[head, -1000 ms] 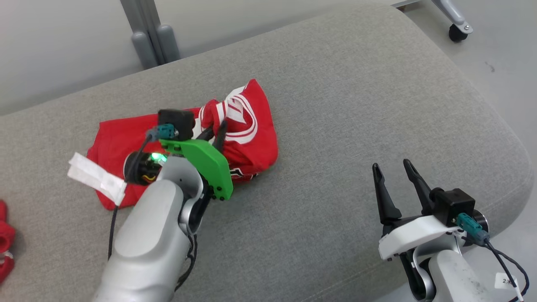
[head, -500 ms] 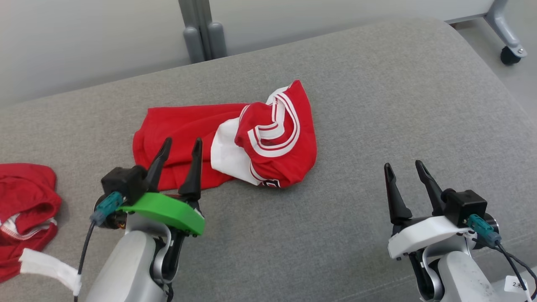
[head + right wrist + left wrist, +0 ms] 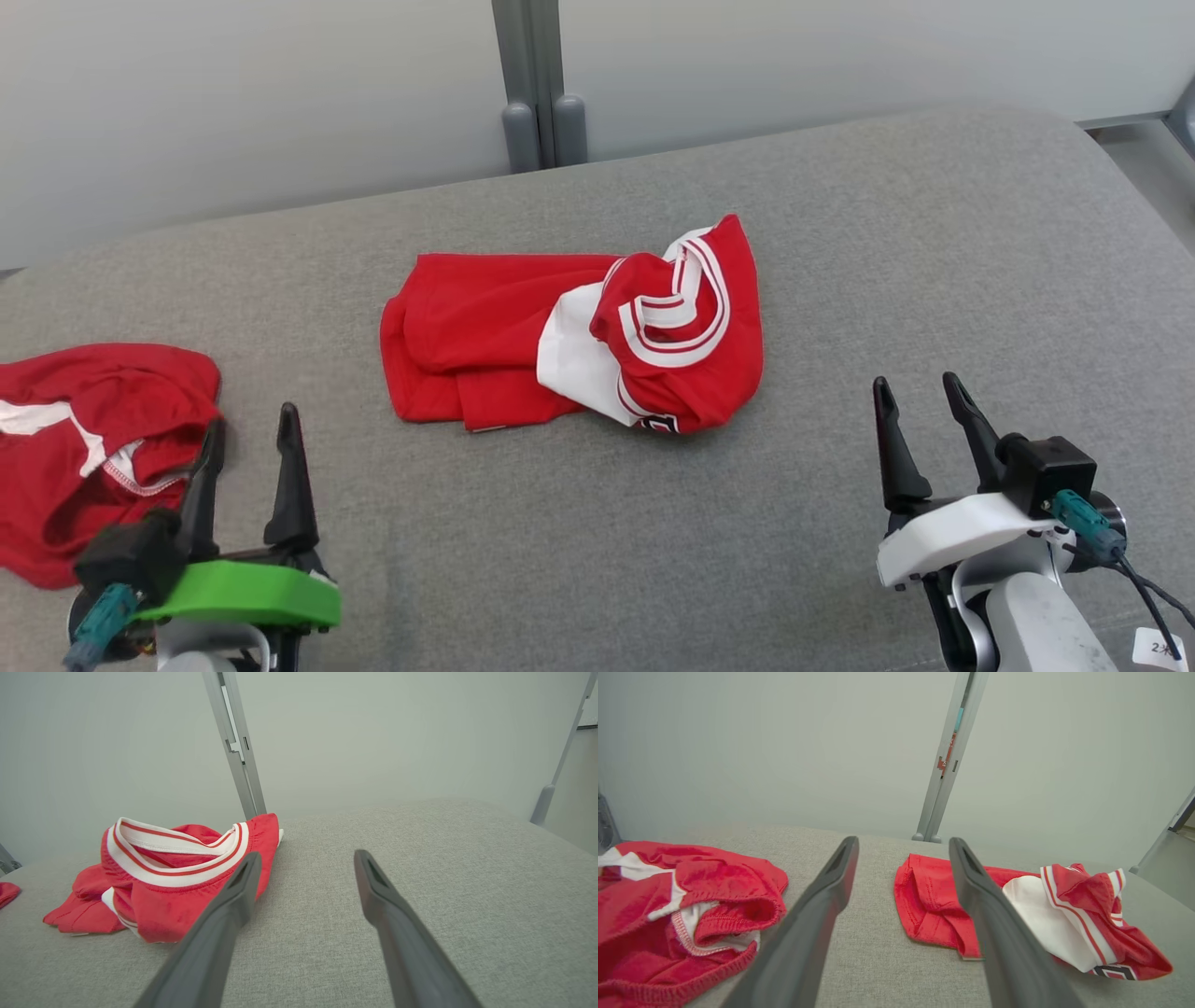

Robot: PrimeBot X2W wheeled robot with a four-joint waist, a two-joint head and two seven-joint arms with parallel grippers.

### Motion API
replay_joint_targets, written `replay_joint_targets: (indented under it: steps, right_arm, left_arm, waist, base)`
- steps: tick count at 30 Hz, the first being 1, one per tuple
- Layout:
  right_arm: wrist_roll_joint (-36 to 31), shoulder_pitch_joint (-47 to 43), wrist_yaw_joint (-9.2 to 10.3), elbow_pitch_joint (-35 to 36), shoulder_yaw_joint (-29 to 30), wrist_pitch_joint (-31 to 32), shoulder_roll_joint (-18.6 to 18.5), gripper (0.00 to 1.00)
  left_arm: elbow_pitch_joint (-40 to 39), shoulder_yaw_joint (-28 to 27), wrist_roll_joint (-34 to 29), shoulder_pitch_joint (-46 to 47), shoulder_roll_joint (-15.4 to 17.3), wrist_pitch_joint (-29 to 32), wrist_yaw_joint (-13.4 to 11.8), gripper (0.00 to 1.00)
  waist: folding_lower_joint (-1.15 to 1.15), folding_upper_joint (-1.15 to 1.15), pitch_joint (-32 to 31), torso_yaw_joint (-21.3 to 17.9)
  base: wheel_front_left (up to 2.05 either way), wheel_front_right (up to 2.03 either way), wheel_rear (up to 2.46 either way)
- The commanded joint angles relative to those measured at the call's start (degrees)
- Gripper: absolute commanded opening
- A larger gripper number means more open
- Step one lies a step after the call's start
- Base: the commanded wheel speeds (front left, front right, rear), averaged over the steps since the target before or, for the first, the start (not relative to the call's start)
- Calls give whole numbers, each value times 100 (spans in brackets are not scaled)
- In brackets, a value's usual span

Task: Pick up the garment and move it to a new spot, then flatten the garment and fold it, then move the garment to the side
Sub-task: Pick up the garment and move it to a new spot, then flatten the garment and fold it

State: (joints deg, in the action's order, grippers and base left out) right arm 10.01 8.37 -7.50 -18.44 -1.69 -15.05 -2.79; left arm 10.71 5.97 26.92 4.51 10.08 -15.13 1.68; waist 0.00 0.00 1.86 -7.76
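red cloth (image 3: 93, 439) cropped at left, garment (image 3: 485, 327) lettering (image 3: 658, 423) unreadable

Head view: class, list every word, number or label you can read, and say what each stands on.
"2", then a mark too blurred to read: on the white tag at the lower right.
Black-and-white print on the garment: partly folded under, not readable.
No other text can be read.

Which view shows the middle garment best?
Head view: the garment lies whole, seen from above, nothing covering it. The left wrist view sees it low, with a finger crossing it. The right wrist view gives mostly its striped, bunched end.
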Motion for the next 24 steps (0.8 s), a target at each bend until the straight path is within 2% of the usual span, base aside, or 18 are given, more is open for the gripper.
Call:
replay_joint_targets:
  steps: [1, 9, 24]
  right_arm:
    - [-38, -105, 2, -11, 19, -3, -17, 100]
    - [-62, -148, 2, 15, -34, 70, -17, 100]
    - [32, -19, 2, 53, -242, 198, -17, 100]
  left_arm:
    - [-40, -126, -86, -197, -31, -1, 16, 100]
    - [208, -314, -157, -562, -194, -1, 167, 100]
    - [418, -269, -355, -348, -280, -2, 141, 100]
  waist:
    - [0, 0, -102, 101]
    - [0, 0, -181, 256]
    - [0, 0, -154, 437]
  base:
    - [0, 0, 0]
    - [0, 0, 0]
    - [0, 0, 0]
